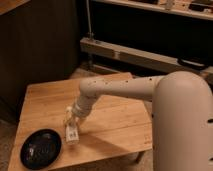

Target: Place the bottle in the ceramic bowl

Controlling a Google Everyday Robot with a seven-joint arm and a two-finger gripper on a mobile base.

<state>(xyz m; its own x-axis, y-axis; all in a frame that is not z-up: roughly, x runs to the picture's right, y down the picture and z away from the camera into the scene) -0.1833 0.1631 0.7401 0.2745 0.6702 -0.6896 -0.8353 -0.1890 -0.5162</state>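
1. Gripper [71,122]: located over the front left part of the wooden table [117,125], pointing downward. Its two fingers are closed on the upper part of the bottle [73,135], one on each side.
2. Bottle: small, clear, with a pale label, held roughly upright with a slight tilt below the gripper. Its lower end is at or just above the table top; whether it touches the wood cannot be told. The cap is hidden among the fingers.
3. Bottle against bowl [41,148]: the bottle is just beside the bowl's right rim, outside it and not touching it. It is not in the bowl.
4. Bowl: round, shallow, glossy black with faint pale speckles, standing flat at the front left corner of the table. Nothing is seen inside it.
5. Arm [120,89]: white, reaching from a large rounded section at lower right, across the table top to the left, then bending down at an elbow to the gripper.
6. Table: light wood planks, low, standing on a speckled floor [7,135].
7. Surroundings: a dark cabinet front [40,45] behind the table at left; a pale horizontal rail [132,54] of a shelving unit behind at right.
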